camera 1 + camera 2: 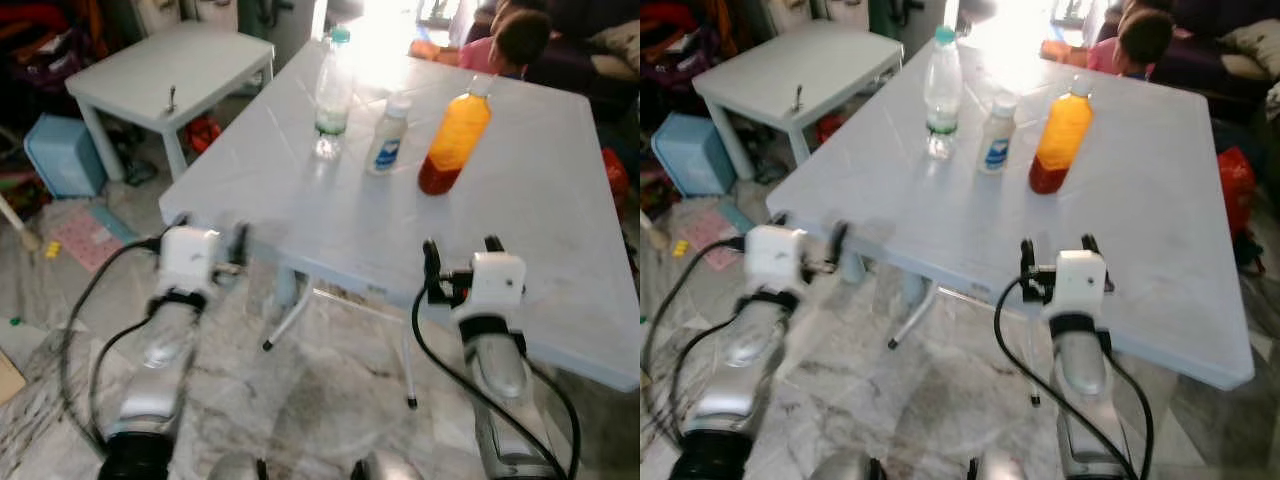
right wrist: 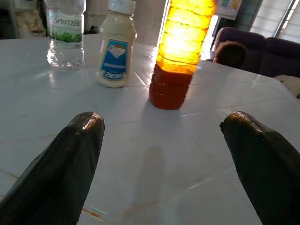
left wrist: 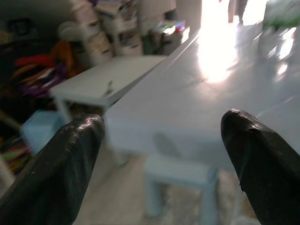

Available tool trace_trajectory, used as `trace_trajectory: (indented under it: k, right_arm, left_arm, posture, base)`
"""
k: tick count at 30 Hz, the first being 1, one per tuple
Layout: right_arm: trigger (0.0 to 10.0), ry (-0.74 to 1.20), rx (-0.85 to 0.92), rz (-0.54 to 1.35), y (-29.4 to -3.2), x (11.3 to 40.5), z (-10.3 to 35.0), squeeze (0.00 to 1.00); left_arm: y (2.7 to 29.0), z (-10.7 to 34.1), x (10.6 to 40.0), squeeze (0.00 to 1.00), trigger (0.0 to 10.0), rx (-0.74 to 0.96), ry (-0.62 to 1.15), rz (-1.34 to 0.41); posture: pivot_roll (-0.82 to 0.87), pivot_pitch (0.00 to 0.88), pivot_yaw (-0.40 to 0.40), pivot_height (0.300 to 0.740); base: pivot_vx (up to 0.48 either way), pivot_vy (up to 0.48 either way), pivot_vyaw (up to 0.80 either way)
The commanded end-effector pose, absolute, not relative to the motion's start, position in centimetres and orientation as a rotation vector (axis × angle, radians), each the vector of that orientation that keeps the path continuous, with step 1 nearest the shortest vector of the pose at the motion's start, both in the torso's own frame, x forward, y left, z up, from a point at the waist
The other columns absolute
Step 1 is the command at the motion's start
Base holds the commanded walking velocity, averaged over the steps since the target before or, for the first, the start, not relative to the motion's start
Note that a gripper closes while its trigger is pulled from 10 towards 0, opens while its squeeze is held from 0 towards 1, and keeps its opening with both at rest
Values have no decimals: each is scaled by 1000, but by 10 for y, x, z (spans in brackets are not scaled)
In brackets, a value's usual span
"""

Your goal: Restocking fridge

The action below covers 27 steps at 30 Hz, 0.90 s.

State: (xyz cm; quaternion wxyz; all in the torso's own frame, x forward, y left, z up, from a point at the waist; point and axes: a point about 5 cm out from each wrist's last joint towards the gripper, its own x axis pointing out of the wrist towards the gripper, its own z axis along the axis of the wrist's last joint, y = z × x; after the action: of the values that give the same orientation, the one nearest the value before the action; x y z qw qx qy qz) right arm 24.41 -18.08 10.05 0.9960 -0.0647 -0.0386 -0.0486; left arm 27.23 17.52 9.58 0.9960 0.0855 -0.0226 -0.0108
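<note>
three bottles stand in a row on the big white table [image 1: 560,200]: a water bottle [image 1: 333,85], a small white mayonnaise bottle [image 1: 388,135] and an orange juice bottle [image 1: 455,140]. the right gripper [image 1: 461,258] hangs over the near edge, fingers wide apart, holding nothing. the left gripper [image 1: 210,232] is by the table's corner, also spread wide. bare tabletop lies between the grippers and the bottles.

A wide white bench [image 1: 560,230] stands on a marbled floor [image 1: 330,400], its top glaring with window light at the far end. Three bottles stand upright on it in a loose row, well ahead of the right tool [image 1: 460,262]: a clear water bottle [image 1: 332,92], a small white bottle [image 1: 387,135] beside it, and an orange bottle [image 1: 455,137] nearest that tool's line.
</note>
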Motion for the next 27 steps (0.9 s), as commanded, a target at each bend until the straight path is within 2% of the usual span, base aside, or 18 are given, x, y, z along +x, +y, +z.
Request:
trace_trajectory:
  k: [1, 11, 18, 22, 27]
  right_arm:
    - [10000, -99, -146, -152, -192, 240, 105, 0]
    - [10000, -97, -159, -225, -200, 232, 112, 0]
    - [10000, -100, -178, -261, -211, 225, 111, 0]
    - [10000, -103, -164, -285, -213, 228, 108, 0]
    - [10000, -105, -152, -241, -203, 237, 107, 0]
  left_arm:
    - [170, 97, 273, 0, 10000, 181, -51, -33]
    - [166, 107, 288, 0, 10000, 207, -62, -79]
    - [158, 89, 290, 0, 10000, 157, 10, -124]
    - [154, 88, 294, 0, 10000, 144, 14, -130]
    - [154, 87, 295, 0, 10000, 144, 10, -148]
  posture:
    - [-20, 0, -10, 740]
    - [-87, 12, 11, 740]
    - [-137, 0, 88, 740]
    - [-130, 0, 98, 740]
    - [-110, 0, 85, 740]
  base:
    - [0, 0, 0]
    - [0, 0, 0]
    - [0, 0, -800]
    - [0, 0, -747]
    - [0, 0, 0]
